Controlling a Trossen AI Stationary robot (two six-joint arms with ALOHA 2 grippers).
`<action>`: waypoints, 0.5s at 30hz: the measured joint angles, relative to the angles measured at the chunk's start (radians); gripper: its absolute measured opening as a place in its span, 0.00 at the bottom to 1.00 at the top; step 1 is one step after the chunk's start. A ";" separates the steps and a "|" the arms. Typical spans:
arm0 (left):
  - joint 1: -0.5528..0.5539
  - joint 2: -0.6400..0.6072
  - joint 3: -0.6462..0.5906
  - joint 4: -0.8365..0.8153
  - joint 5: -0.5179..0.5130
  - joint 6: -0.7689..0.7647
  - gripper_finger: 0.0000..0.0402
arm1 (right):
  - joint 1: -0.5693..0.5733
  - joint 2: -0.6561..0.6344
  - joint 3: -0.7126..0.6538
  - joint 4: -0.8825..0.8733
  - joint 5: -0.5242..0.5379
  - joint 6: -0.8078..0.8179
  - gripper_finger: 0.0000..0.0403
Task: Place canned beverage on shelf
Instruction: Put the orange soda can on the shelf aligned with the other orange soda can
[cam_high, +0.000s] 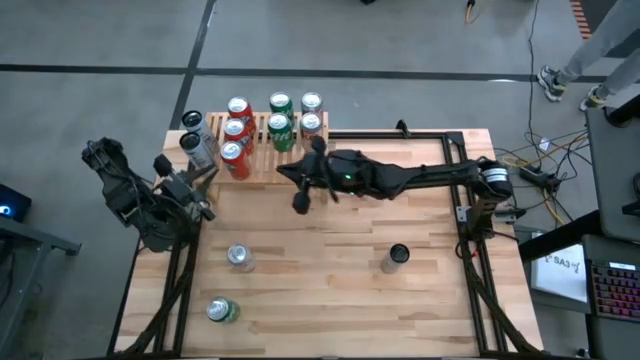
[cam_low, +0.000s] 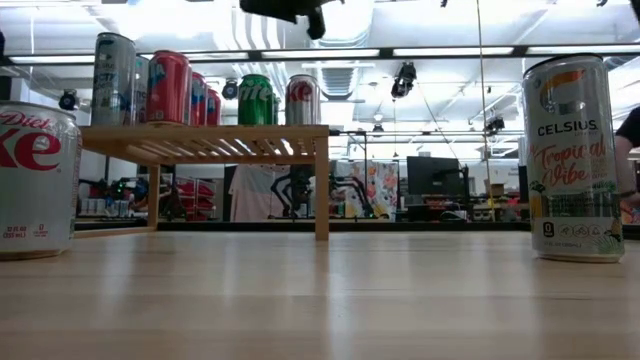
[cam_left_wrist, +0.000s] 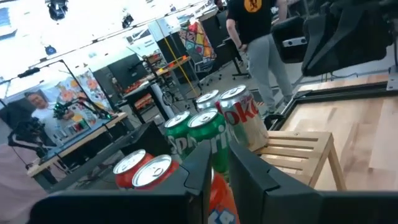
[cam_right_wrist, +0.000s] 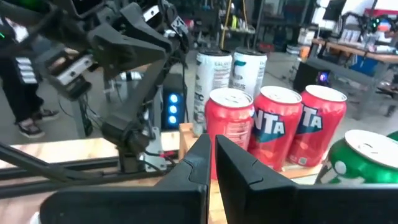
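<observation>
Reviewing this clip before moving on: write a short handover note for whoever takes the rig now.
Left gripper: shut, empty, beside the shelf's left end.
Right gripper: shut, empty, over the table just in front of the shelf.
Done: nine cans stand on the shelf: two tall silver, three red, two green, two silver Diet Coke.
Left: three cans on the table: Diet Coke can, green can, Celsius can. None gripped.

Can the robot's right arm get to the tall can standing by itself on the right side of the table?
Probably yes. The tall can stands alone on bare table, nothing beside it. The right gripper hangs shut and empty near the shelf, so it would only need to swing back and open.
</observation>
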 joint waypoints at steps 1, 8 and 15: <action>0.000 -0.015 -0.010 -0.001 0.000 -0.009 0.09 | -0.004 0.022 0.043 -0.038 0.000 -0.002 0.03; 0.000 -0.062 -0.024 0.014 0.000 -0.013 0.09 | -0.022 0.180 0.314 -0.206 0.025 -0.013 0.03; 0.000 -0.067 -0.022 0.015 0.000 -0.004 0.09 | -0.026 0.328 0.556 -0.292 0.053 -0.052 0.03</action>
